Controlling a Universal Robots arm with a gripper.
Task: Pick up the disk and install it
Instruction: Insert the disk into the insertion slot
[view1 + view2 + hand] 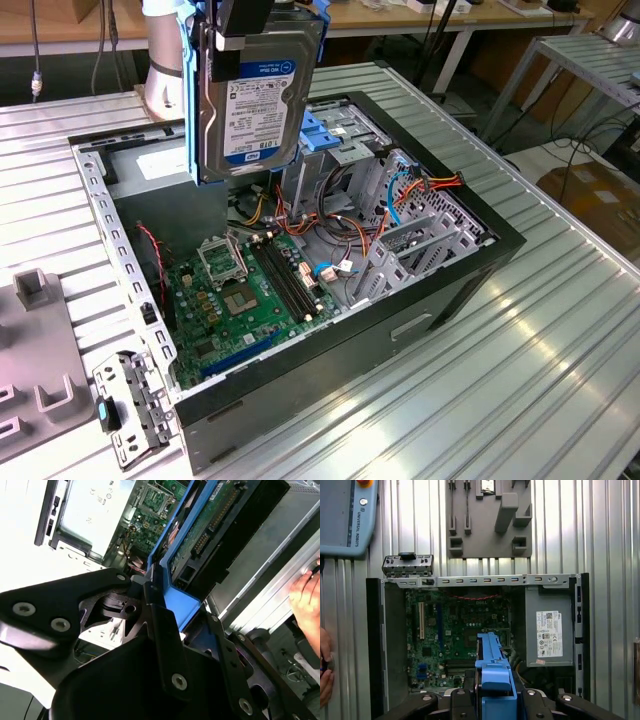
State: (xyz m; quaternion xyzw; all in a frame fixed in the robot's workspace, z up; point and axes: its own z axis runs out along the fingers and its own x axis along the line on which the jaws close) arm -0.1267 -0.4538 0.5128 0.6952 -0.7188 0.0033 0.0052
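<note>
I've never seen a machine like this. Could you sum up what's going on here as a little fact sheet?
Gripper: shut on the disk
Disk: held on edge in the air above the open computer case, label facing the exterior view
Computer case: lying on its side on the ribbed metal table, cover off, green circuit board showing
Disk installed: not yet
Person: a hand beside the case

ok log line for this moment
gripper: shut on hard drive | hard drive: held on edge above open computer case | install: not yet done
</note>
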